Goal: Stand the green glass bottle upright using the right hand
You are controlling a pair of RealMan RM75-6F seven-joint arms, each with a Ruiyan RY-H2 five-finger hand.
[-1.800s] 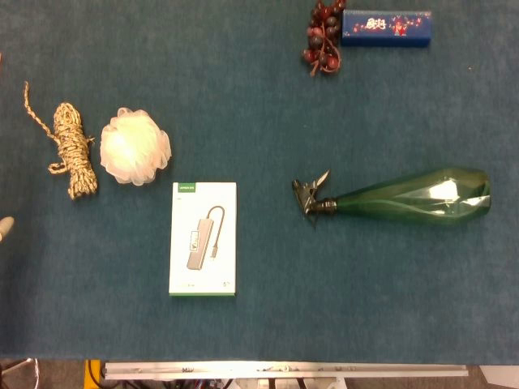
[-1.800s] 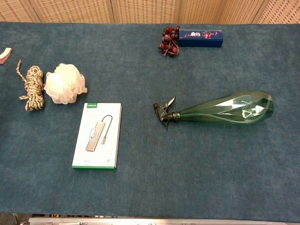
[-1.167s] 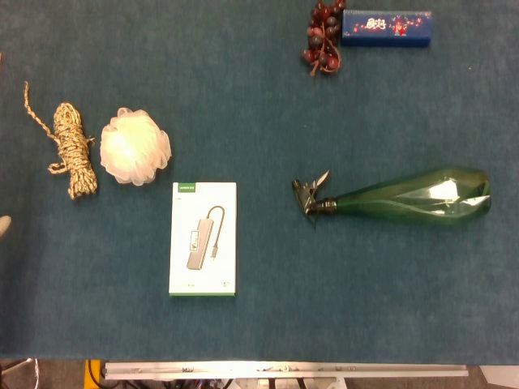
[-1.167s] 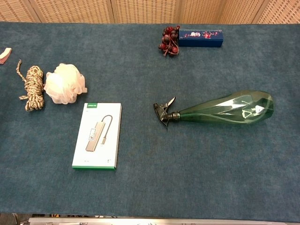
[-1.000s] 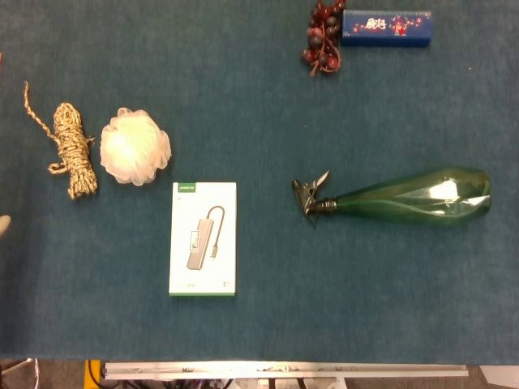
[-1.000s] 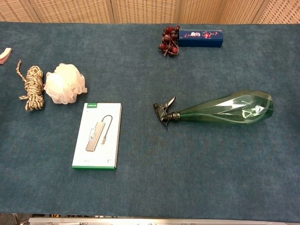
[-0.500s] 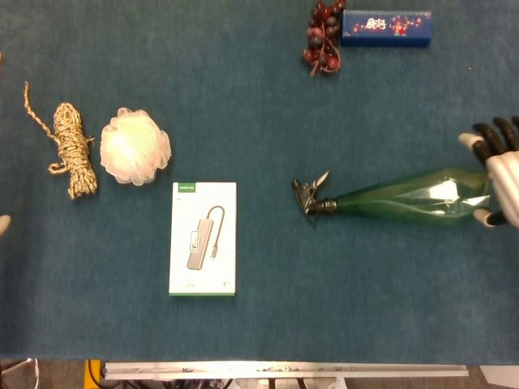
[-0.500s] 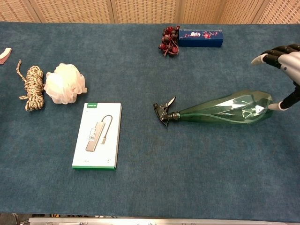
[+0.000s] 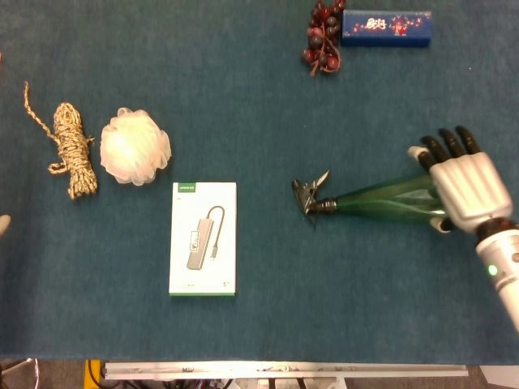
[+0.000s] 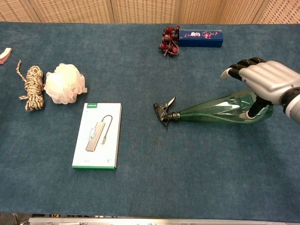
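Note:
The green glass bottle (image 9: 381,203) lies on its side on the blue table cloth, right of centre, its dark metal stopper (image 9: 310,194) pointing left and its wide base to the right. My right hand (image 9: 462,182) hovers over the wide end with fingers spread and nothing in it. In the chest view the right hand (image 10: 265,82) arches above the bottle (image 10: 211,110), with the thumb down in front of the glass. Whether it touches the glass is unclear. Only a pale tip (image 9: 3,224) shows at the left edge, perhaps my left hand.
A white product box (image 9: 203,237) lies left of the bottle. Further left are a white bath pouf (image 9: 135,146) and a coil of rope (image 9: 73,150). Dark red grapes (image 9: 322,36) and a blue box (image 9: 386,27) sit at the back. The table's front edge (image 9: 284,369) runs along the bottom.
My right hand came in from the right edge and moved left over the bottle's wide end. The bottle has stayed where it lay.

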